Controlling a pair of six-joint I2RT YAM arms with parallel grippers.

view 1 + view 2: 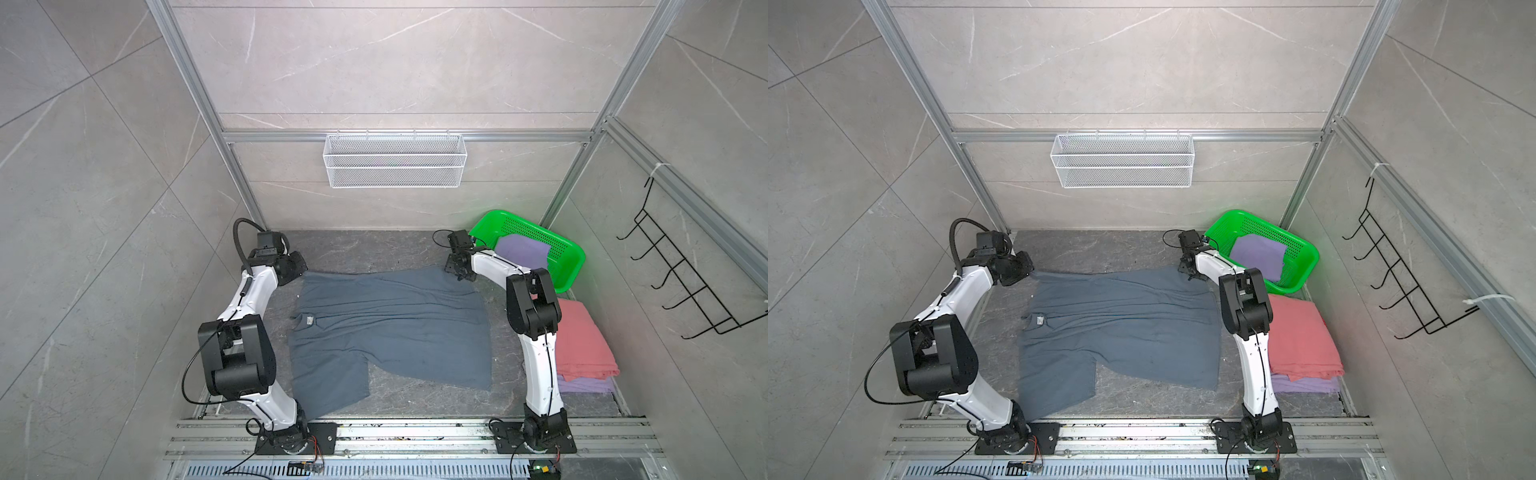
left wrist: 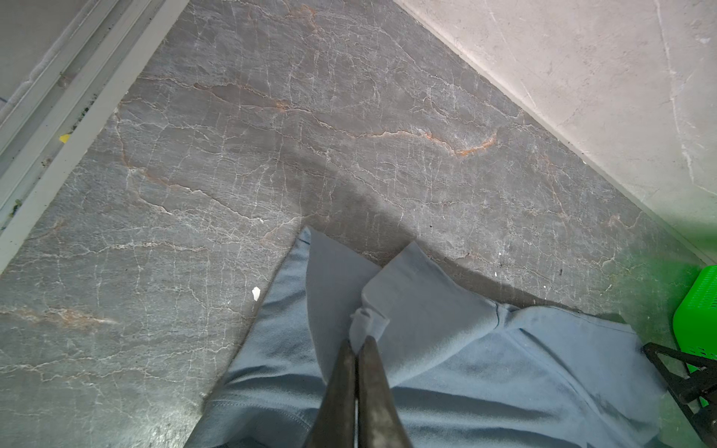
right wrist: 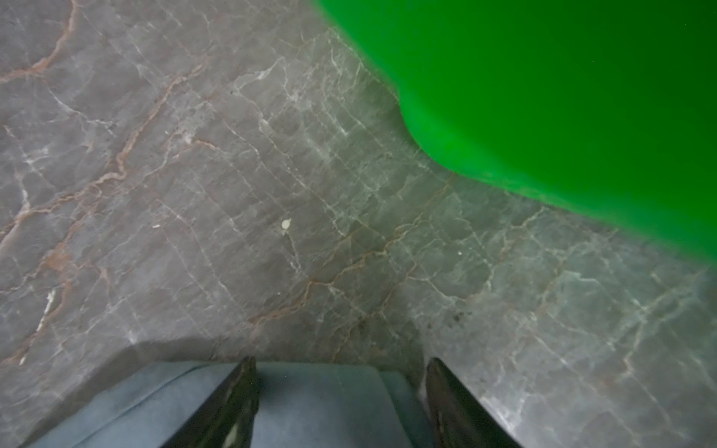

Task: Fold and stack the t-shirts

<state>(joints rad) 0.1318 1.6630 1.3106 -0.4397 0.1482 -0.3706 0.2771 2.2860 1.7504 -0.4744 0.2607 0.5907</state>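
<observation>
The slate blue-grey t-shirt point(image 1: 395, 324) point(image 1: 1125, 328) lies spread on the dark stone table, its white neck label point(image 1: 309, 320) toward the left. My left gripper point(image 1: 301, 272) point(image 2: 361, 341) is shut on a pinch of this shirt's cloth point(image 2: 465, 368) at its far left corner. At the far right corner my right gripper point(image 1: 457, 274) point(image 3: 341, 364) stands open, fingers wide apart with the shirt's edge point(image 3: 322, 399) lying between them. A folded salmon-pink t-shirt point(image 1: 582, 340) rests on a folded lavender one point(image 1: 586, 386) at the right. Another lavender t-shirt point(image 1: 523, 251) lies in the basket.
A green plastic basket point(image 1: 569, 266) point(image 3: 543, 97) stands at the far right corner, close beside my right gripper. A white mesh basket point(image 1: 395, 160) hangs on the back wall and a black wire rack point(image 1: 685, 286) on the right wall. Aluminium rails point(image 1: 415, 432) run along the front edge.
</observation>
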